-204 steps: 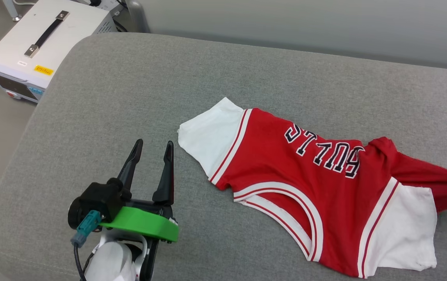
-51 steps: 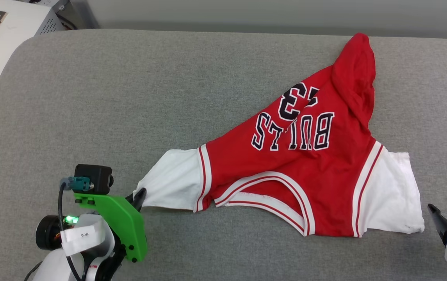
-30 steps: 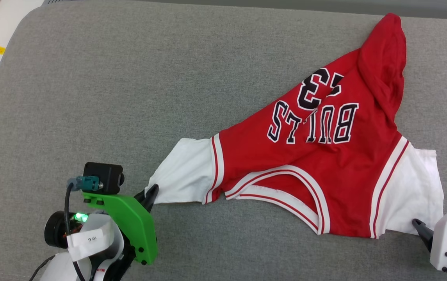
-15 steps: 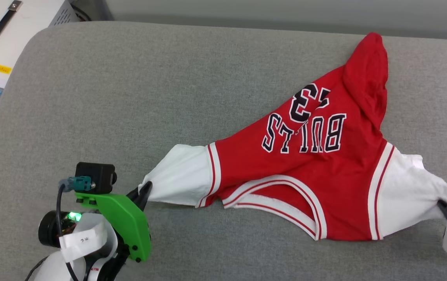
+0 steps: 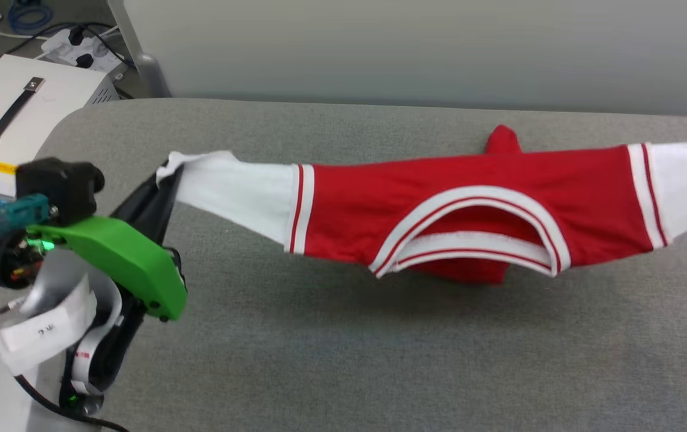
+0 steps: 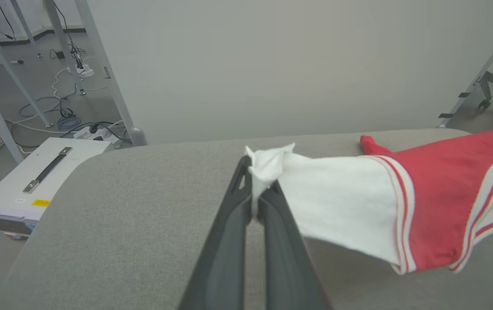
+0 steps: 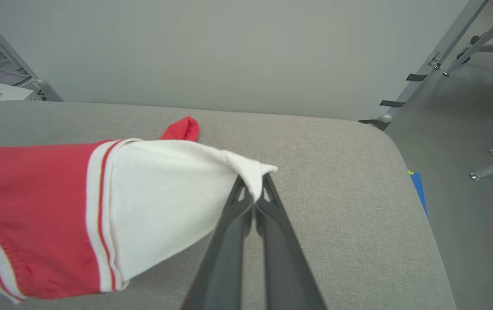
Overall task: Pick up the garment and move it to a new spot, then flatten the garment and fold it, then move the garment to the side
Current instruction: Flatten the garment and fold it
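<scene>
The garment (image 5: 439,198) is a red jersey with white sleeves and striped trim, stretched level in the air above the grey cushion (image 5: 319,348). Its collar opening faces the head camera and its lower part trails down onto the cushion behind. My left gripper (image 5: 166,174) is shut on the tip of one white sleeve (image 6: 268,165), seen pinched between the dark fingers (image 6: 237,202). In the right wrist view my right gripper (image 7: 252,183) is shut on the tip of the other white sleeve (image 7: 164,185). A red corner of the garment (image 7: 181,128) lies on the cushion.
A white equipment box (image 5: 13,120) with a black handle stands on the floor off the cushion's left end, with cables and a power strip (image 5: 73,48) behind it. A pale wall (image 5: 415,48) runs along the far edge. Metal frame legs (image 7: 435,60) stand to the right.
Both grippers have risen with the sleeve tips, lifting the garment off the cushion and pulling it taut between them. The right gripper closed on its sleeve. The head camera has tilted up.
</scene>
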Controlling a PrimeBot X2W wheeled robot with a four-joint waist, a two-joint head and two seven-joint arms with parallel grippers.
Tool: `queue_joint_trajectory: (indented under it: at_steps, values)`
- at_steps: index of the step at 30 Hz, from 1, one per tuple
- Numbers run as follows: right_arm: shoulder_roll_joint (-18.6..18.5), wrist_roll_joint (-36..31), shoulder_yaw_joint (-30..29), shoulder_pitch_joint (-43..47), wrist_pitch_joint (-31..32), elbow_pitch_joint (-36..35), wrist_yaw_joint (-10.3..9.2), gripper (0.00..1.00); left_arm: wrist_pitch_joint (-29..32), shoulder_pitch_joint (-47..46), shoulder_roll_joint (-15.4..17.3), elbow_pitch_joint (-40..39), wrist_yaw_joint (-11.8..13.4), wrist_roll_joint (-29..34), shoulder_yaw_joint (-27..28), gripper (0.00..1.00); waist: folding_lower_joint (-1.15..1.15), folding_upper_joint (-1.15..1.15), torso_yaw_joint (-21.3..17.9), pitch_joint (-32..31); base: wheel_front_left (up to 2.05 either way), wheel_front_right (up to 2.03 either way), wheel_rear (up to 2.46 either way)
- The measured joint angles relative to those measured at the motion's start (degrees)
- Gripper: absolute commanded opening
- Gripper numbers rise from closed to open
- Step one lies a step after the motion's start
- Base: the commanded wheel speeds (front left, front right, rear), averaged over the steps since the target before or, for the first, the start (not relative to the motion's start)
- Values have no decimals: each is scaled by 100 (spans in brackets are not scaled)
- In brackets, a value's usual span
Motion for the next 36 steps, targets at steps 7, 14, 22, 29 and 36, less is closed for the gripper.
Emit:
queue_joint_trajectory:
  at_steps: [7, 14, 22, 29, 36]
  values:
    - [-361, 115, 227, -1106, -8, 112, 0, 0, -13, -912, 163, -214, -109, -67, 242, 0, 0, 0, -102, -197, 0, 0, 0]
    - [-622, 122, 608, -1963, -131, 414, 0, 0, 71, -1769, 399, -168, -209, -183, 417, 0, 0, 0, -162, -92, 0, 0, 0]
    - [-759, 93, 924, -2540, -315, 838, 0, 0, 88, -2449, 546, 252, -367, -226, 487, 0, 0, 0, -198, 201, 0, 0, 0]
    - [-803, 12, 1179, -3637, -820, 1360, 0, 0, 129, -3468, 611, 871, -565, -613, 588, 0, 0, 0, -210, 742, 0, 0, 0]
    - [-891, -235, 1713, -5102, -1457, 2256, 0, 0, 79, -4991, 683, 1870, -747, -594, 447, 0, 0, 0, -232, 1484, 0, 0, 0]
